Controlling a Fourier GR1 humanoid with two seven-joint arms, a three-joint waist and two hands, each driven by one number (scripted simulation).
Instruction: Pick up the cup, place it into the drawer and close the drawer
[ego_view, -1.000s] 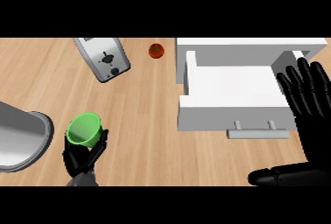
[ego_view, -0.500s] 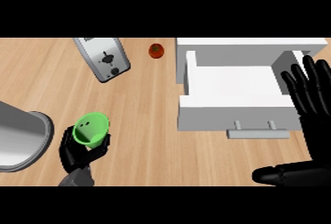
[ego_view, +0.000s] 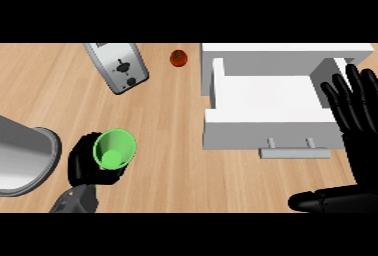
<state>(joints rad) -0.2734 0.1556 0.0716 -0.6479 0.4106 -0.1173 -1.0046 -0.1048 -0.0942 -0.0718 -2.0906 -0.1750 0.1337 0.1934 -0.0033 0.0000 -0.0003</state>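
Left robot hand (ego_view: 94, 162) curls around the green cup (ego_view: 114, 148), carried right of its earlier spot; white drawer (ego_view: 269, 102) open; right robot hand (ego_view: 356, 107) spread.

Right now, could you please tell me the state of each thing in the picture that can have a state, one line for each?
Green plastic cup: held in the left hand, tilted, opening toward the camera.
White drawer: pulled open, nothing visible inside.
Black left hand: curled round the cup.
Black right hand: open, fingers straight, beside the drawer's right side.
Silver toaster: lying on the wooden counter.
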